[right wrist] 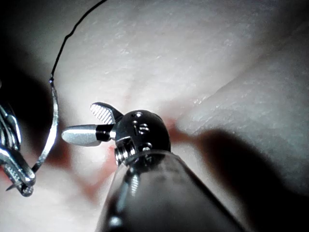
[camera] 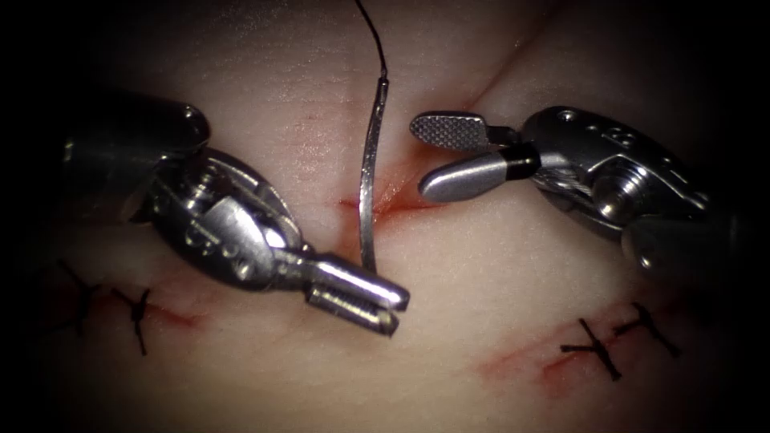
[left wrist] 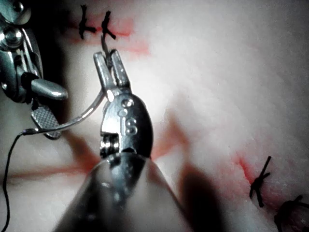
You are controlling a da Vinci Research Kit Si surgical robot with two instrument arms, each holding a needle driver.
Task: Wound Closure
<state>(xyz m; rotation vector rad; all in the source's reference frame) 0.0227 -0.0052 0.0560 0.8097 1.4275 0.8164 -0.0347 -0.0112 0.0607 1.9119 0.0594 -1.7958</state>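
The left arm's steel needle driver [camera: 383, 305] has its jaws clamped on the curved steel needle [camera: 369, 188] near its point, clear of the pale pork tissue [camera: 481, 273]. The needle rises toward twelve o'clock, trailing black thread [camera: 370, 28]. At three o'clock, the right arm's driver [camera: 433, 156] gapes wide, empty, seemingly between bites; reloading likely demands careful reorientation.

light: bright centre, dark vignette at endoscope edges | glare: hot highlights on left claw [camera: 383, 309] and right claw [camera: 437, 156] | shadows: tool shadows across tissue [camera: 497, 256] | focus: near shafts blurred in wrist views
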